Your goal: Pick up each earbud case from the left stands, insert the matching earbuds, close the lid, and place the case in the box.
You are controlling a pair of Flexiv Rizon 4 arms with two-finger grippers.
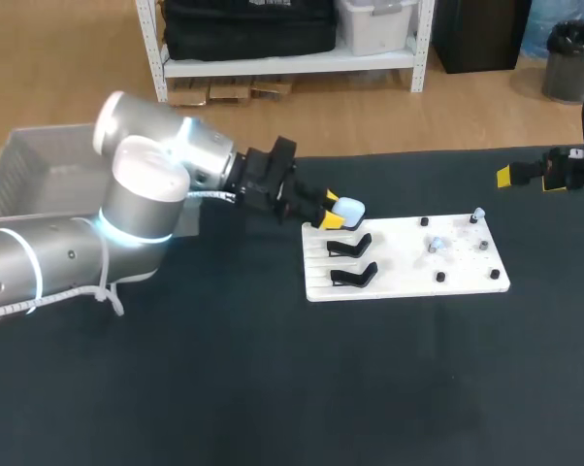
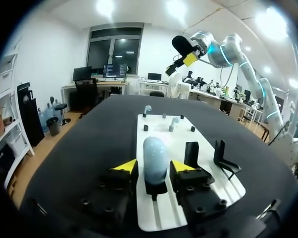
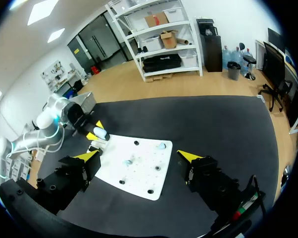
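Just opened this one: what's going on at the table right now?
The left gripper has its open fingers on either side of a pale blue earbud case, which sits on the far one of three black stands on the white board. The other two stands are bare. Small pale earbuds sit among black pegs on the board. The right gripper hangs open over the table's right side, holding nothing.

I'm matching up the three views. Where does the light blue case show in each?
Head: case between the left gripper's tips, at the white board's left end.
Left wrist: case between its open fingers, over the board's near end.
Right wrist: case far ahead, beside the left gripper, at the board's far corner.
Shared landmark: the white board.
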